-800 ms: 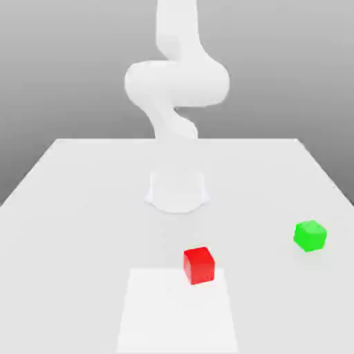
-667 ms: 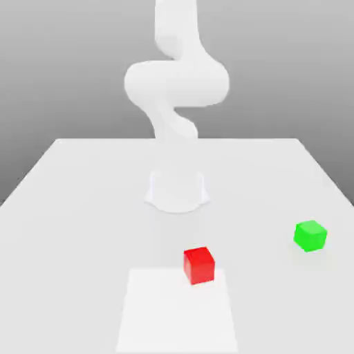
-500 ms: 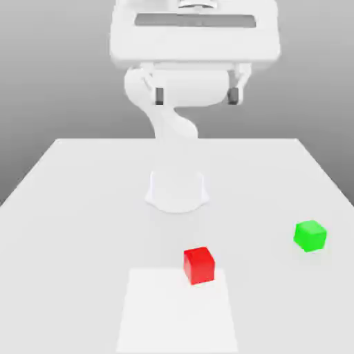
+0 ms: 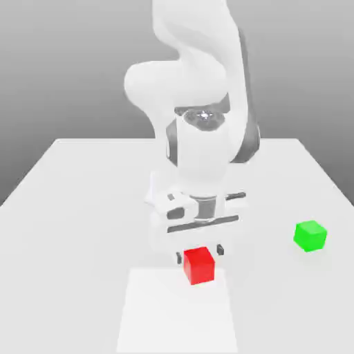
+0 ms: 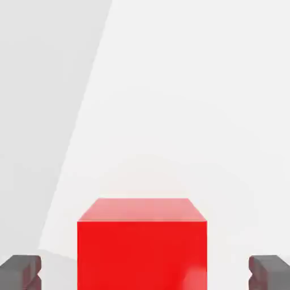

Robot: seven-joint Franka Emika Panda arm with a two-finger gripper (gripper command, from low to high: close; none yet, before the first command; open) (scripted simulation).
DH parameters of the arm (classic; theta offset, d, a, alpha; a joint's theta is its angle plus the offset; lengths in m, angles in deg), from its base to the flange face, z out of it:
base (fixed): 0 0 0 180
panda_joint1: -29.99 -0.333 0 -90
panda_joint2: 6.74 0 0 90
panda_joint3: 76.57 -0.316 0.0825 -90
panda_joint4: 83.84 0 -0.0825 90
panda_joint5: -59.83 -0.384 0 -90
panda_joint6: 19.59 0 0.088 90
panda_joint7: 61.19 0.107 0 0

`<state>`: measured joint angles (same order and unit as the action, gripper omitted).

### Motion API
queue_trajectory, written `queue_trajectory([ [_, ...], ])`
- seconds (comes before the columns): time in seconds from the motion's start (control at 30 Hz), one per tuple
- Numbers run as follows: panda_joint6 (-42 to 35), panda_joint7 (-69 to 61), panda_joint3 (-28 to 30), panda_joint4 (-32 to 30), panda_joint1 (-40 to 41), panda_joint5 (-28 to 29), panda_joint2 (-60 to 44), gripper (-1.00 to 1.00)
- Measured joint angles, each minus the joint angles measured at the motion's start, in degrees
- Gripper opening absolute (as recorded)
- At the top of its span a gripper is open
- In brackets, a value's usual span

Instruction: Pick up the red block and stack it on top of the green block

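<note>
Hand view has the red block (image 5: 141, 255) lined up between the two jaws of the gripper (image 5: 145, 273), one dark pad (image 5: 266, 272) on each side of it. A strip of pale surface shows between the block and each pad, the two gaps looking nearly even. The block's sides run square to the jaws. They stand wide open, released, wider apart than the block, holding nothing and touching neither side of it.

In the exterior view the arm (image 4: 200, 41) reaches down over the block, and the fingertips (image 4: 220, 249) flank its upper part; how far down its sides they reach is hard to judge from here. The block sits at the edge of the white patch (image 4: 177, 314), which spreads out from below the jaws. Well apart from the jaws, toward the exterior view's right, the green block (image 4: 310, 236) rests on the table (image 4: 76, 242).
</note>
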<state>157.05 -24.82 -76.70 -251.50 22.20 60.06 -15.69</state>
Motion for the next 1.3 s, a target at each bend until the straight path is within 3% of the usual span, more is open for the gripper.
queue_trajectory([
  [0.23, 0.2, 0.2, -0.1, 0.0, 0.1, 0.3, -0.3, -1.00],
  [0.5, -12.8, -0.3, -0.5, -2.1, 0.3, -0.4, 14.8, -1.00],
  [1.13, -23.3, -40.1, -15.6, 6.0, -31.1, -5.2, 17.6, -1.00],
  [1.3, -19.3, -41.2, -17.3, 7.1, -32.7, -2.0, 12.4, -1.00],
])
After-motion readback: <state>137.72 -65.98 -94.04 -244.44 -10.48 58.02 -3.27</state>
